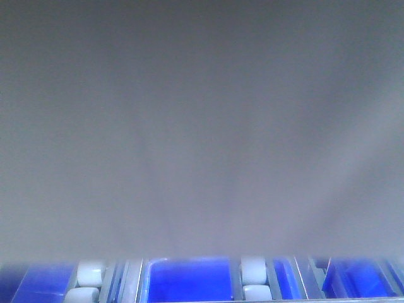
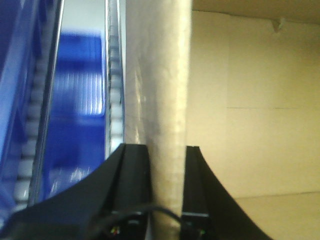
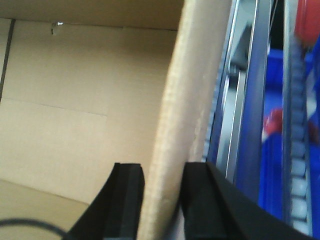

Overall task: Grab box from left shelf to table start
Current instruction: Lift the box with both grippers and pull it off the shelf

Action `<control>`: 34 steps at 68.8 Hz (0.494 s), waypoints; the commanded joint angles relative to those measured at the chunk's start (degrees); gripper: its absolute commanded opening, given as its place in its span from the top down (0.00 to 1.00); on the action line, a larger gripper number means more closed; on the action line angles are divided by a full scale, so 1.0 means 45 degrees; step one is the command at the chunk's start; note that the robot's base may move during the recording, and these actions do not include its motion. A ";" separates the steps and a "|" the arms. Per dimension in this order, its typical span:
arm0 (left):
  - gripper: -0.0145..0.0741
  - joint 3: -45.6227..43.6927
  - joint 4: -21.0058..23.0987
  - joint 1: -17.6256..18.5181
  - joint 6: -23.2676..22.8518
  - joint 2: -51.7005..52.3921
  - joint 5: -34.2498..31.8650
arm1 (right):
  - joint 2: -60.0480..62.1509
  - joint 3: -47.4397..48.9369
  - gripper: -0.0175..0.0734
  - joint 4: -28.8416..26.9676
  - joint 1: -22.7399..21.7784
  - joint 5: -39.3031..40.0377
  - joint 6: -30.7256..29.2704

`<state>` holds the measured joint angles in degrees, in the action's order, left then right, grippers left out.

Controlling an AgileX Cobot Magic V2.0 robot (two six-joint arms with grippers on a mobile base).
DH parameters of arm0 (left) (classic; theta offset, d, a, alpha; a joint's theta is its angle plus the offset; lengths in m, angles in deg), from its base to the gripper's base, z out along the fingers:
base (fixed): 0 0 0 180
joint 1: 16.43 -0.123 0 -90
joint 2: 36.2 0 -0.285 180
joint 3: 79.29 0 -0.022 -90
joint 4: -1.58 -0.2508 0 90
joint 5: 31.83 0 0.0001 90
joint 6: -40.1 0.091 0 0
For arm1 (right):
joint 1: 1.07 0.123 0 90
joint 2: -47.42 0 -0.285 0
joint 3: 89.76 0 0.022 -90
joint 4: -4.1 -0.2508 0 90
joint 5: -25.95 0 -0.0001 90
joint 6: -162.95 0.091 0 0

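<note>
Plainly both tools are pinching cardboard. The left gripper [image 2: 165,150] has its black fingers pressed onto either face of one upright wall of the box [image 2: 250,125], and the right gripper [image 3: 162,167] clamps another wall of it the same way, with the bare tan interior showing beside each. The box sits at the shelf in front, whose metal rails, white rollers [image 1: 255,271] and blue bins [image 1: 186,281] run just beside the gripped walls. The front view is almost wholly filled by a blurred grey surface, probably the box close to the lens, though I cannot tell. The table is in no view. To do the carry well, I judge that the two arms should lift and draw back together at matched speed and height, since thin corrugated walls held only at their top edges could bend or tear if one side leads. The rails are close, so the box needs to rise clear before it is swung. No brand, label or writing can be read; some blurred red shapes [image 3: 272,122] lie in a bin.
</note>
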<state>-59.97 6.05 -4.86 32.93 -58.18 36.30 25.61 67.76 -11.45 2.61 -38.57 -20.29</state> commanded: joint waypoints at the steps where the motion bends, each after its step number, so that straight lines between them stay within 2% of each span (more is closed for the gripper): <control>1: 0.94 -0.0456 0.0222 0.0091 -0.0190 0.0456 -0.1604 | 0.0300 0.0333 0.74 0.0857 -0.0063 0.1185 -0.0342; 34: 0.94 -0.0456 0.0443 0.0091 -0.0190 0.1218 -0.1722 | 0.0767 0.0366 0.74 -0.0021 -0.0063 0.1541 -0.0342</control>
<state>-59.97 6.53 -4.86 33.28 -52.18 35.26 30.08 67.87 -13.52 2.51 -36.39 -20.69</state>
